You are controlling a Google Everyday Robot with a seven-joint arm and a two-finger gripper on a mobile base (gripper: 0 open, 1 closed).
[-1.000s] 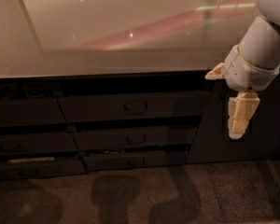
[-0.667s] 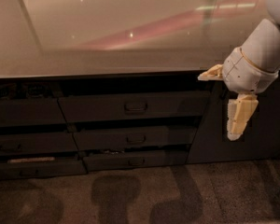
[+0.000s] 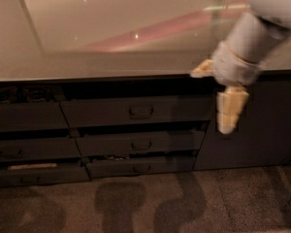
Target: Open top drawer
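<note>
The pale, glossy countertop (image 3: 111,38) fills the far half of the scene and carries a pinkish streak of reflected light. Below its near edge runs a dark cabinet front, and in front of that lies a mottled brown carpet (image 3: 242,203) crossed by soft dark shadows.

To the right, a tall dark cabinet door (image 3: 266,125) stands beside the drawer stack. The top drawer (image 3: 102,113) is the widest front in the middle column. It sits directly under the countertop edge with a dark gap above it, and its right end reaches the cabinet door. Two narrower drawers (image 3: 174,141) lie beneath it, each stepped a little nearer. Some small clutter shows in the gap between them. A further column of dark drawers (image 3: 29,148) lies to the left, the lowest showing a pale strip along its top.

The robot's light grey arm (image 3: 252,38) comes in from the upper right, over the countertop's near edge. Its gripper (image 3: 211,100) hangs at the right end of the top drawer, well to the right of the handle and not touching it. It is spread wide: one cream finger (image 3: 202,70) points left along the countertop edge, the other (image 3: 231,108) points down in front of the cabinet door.

The small dark bar handle (image 3: 141,111) sits at the centre of the top drawer's front.
</note>
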